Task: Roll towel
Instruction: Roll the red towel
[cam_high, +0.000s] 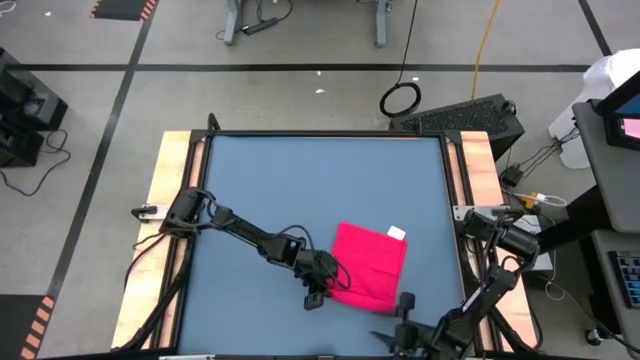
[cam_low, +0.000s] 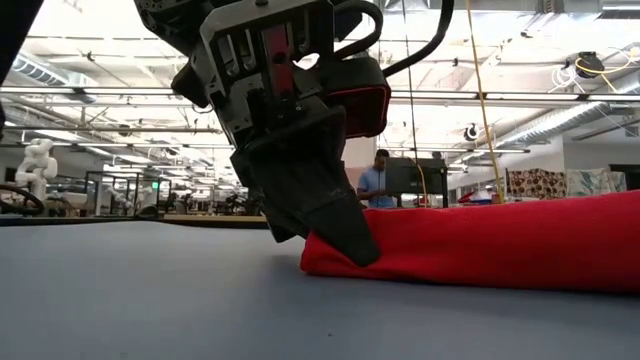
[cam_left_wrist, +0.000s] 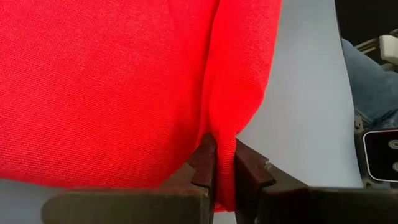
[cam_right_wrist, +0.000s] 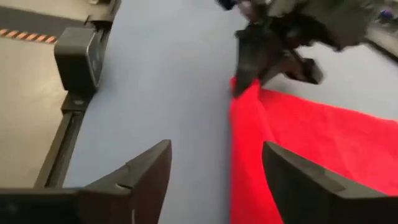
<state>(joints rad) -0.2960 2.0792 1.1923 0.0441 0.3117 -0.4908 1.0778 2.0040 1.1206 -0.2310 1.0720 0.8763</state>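
Left tool pinching the lower-left corner of the towel, fingers pressed together on a thin fold of red cloth, seen plainly in the left wrist view with the fabric wedged between the two dark fingers. Right tool hovering at the lower centre of the high view, just beside the towel's lower edge, fingers spread wide and gripping nothing, the cloth lying ahead of and partly between them in the right wrist view. Towel lying on the blue bench, right of centre in the high view and toward the lower edge, tilted, already folded over once by the look of its thick doubled edge in the low view, white tag showing at its upper right corner. Risking, in judgement, a slip: only a narrow pinch of cloth being held, so any pull could be dragging the corner free or skewing the roll to one side, with the open right tool offering no support on the other end. Cloth looking soft, finely knit, limp and matte; bench surface smooth and flat; fingers hard, dark and wedge-shaped.
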